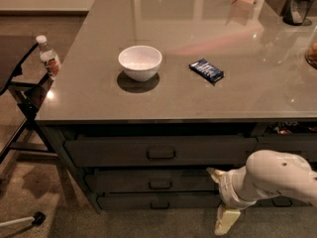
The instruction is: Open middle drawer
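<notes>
While the middle drawer (pixel 124 181) is seen shut under the surface (pixel 99 95), its front level with its neighbours' fronts, the end effector (pixel 215 200) is held to the right of that drawer's loop handle (pixel 160 184), apart from it and touching nothing. Its two pale fingers (pixel 226 221) are spread wide, so nothing is gripped; one finger is placed before the drawer's right end, and the other is pointed down, below the drawer's level. The white arm (pixel 270 175) is extended in from the drawer's right. A taller drawer (pixel 109 152) is set directly above the middle drawer and a thinner one (pixel 124 202) directly below. On the surface, a white bowl (pixel 140 62) is placed above the drawer's left half and a blue packet (pixel 206 70) above its right half. A bottle (pixel 49 59) is stood above and left of the drawer, beyond the surface's edge.
</notes>
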